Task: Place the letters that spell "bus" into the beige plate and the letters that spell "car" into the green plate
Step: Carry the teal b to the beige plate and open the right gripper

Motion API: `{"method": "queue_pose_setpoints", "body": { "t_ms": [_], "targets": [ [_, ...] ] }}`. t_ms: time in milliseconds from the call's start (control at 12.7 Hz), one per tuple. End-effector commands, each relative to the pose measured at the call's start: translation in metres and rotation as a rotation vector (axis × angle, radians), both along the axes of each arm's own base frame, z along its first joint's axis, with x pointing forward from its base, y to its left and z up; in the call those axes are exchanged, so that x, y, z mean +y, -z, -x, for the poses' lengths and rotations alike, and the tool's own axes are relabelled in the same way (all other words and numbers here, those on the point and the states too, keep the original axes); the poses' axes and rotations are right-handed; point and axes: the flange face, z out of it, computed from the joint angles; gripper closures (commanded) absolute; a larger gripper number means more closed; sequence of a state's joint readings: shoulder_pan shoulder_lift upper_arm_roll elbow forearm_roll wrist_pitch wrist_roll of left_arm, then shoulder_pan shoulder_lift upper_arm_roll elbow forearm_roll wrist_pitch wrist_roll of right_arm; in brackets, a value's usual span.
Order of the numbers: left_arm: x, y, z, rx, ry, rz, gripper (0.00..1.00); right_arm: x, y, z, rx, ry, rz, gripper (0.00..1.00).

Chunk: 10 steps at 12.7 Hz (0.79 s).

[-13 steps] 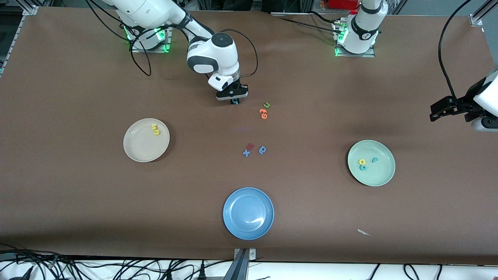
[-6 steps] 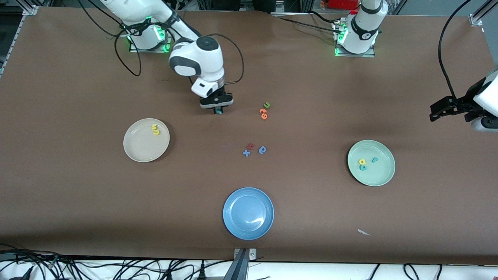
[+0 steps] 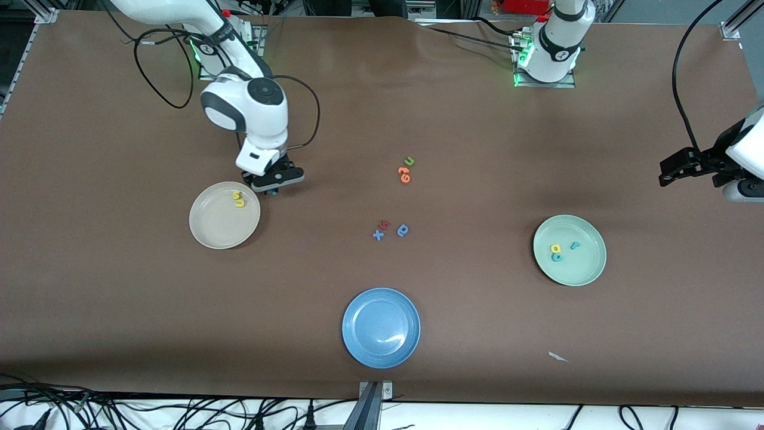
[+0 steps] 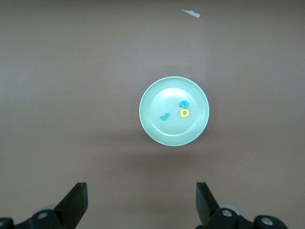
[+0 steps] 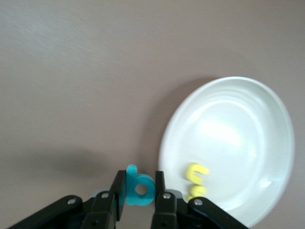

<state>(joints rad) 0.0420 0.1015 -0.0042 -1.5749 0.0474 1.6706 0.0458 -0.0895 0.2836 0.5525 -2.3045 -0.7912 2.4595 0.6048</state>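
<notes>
My right gripper is shut on the teal b and hangs just off the rim of the beige plate, on the side toward the table's middle. In that plate lie the yellow s and yellow u, also visible as the yellow u in the right wrist view. The green plate holds the yellow a, teal c and teal r. My left gripper is open and empty, waiting high above the table at the left arm's end, looking down on the green plate.
A blue plate sits near the front edge. Loose letters lie mid-table: a green u, orange letters, a blue x, a red letter and a darker blue round letter. A paper scrap lies toward the front.
My right gripper has carried the teal b from the table's middle toward the right arm's end, arriving beside the beige plate. The left arm has not moved.
</notes>
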Motion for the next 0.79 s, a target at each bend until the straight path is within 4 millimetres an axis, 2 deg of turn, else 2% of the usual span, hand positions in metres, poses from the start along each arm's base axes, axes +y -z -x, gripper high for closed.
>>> {"method": "queue_pose_setpoints", "body": {
  "t_ms": [0, 236, 394, 473, 709],
  "targets": [
    [-0.001, -0.004, 0.005, -0.008, 0.003, 0.026, 0.0, -0.035, -0.031, -0.023, 0.053, -0.064, 0.026, 0.95],
    [-0.001, -0.004, 0.005, -0.008, 0.005, 0.026, 0.0, -0.085, -0.034, -0.053, 0.072, -0.096, 0.044, 0.94],
    [-0.002, -0.004, 0.005, -0.008, 0.005, 0.026, 0.0, -0.103, -0.03, -0.066, 0.09, -0.078, 0.001, 0.93],
    [-0.002, -0.004, 0.005, -0.008, 0.005, 0.026, 0.0, -0.108, -0.026, -0.07, 0.1, -0.064, -0.021, 0.92],
    [-0.002, -0.004, 0.005, -0.008, 0.005, 0.026, 0.0, -0.109, -0.024, -0.074, 0.102, -0.037, -0.05, 0.81]
  ]
}}
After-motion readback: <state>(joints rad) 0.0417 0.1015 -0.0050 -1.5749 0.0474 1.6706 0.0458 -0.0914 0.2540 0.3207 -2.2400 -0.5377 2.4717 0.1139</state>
